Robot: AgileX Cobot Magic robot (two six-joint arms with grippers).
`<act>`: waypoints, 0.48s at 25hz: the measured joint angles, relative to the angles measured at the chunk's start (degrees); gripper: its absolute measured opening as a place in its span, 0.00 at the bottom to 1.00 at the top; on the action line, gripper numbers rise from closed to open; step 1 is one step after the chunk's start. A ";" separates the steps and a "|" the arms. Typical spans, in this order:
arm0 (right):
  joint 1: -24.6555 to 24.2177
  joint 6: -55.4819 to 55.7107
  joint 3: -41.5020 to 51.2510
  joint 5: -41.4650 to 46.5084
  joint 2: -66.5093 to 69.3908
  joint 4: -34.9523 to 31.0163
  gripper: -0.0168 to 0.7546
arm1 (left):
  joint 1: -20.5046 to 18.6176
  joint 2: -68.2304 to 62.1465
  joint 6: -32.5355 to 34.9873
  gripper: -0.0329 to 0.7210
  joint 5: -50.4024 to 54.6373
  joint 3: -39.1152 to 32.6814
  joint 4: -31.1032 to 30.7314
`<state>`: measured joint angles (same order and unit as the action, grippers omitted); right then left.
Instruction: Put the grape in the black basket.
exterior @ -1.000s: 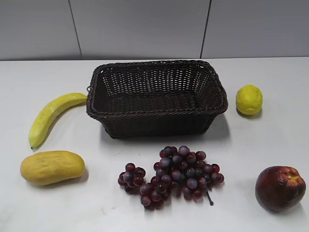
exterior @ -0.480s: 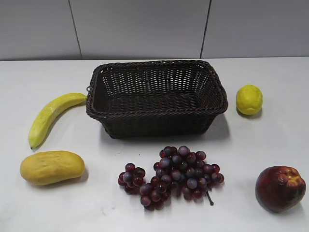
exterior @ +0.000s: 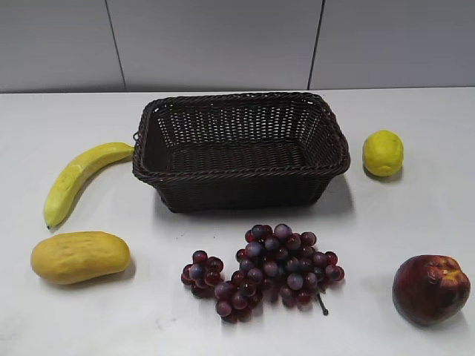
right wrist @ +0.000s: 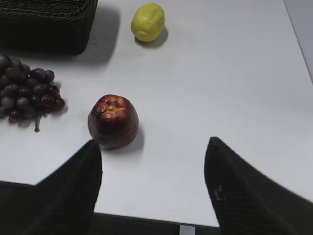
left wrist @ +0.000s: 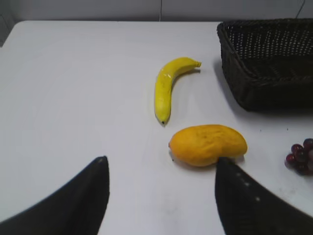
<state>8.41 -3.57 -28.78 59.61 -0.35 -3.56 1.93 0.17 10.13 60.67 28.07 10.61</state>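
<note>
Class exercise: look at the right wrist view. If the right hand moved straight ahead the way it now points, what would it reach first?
Probably the lemon: between the open right hand and that fruit lies bare table. The dark red fruit sits left of that line and the lemon almost on it, though depth is hard to judge.

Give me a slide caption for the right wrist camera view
Open right gripper hovers above a dark red fruit, grape and black basket beyond.

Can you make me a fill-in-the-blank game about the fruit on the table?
1. The grape bunch lies on the table in front of the black ____.
2. The fruit beside the basket's left end is a ____.
3. The lemon is colored ____.
4. Inside, the basket holds ____ fruit.

Missing words: basket; banana; yellow; no
</note>
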 joint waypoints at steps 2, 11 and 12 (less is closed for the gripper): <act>0.00 0.00 0.00 0.00 0.00 0.00 0.67 | 0.00 -0.57 0.00 0.73 -1.43 0.62 0.00; 0.00 0.00 0.00 0.00 0.00 0.00 0.67 | 0.00 -11.05 0.94 0.72 -9.14 1.00 0.20; 0.00 0.00 0.00 0.00 0.00 0.00 0.67 | 0.00 -12.75 1.39 0.72 -9.81 1.02 0.25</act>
<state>8.41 -3.57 -28.78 59.61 -0.35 -3.56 1.93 -12.58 11.52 50.86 29.09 10.86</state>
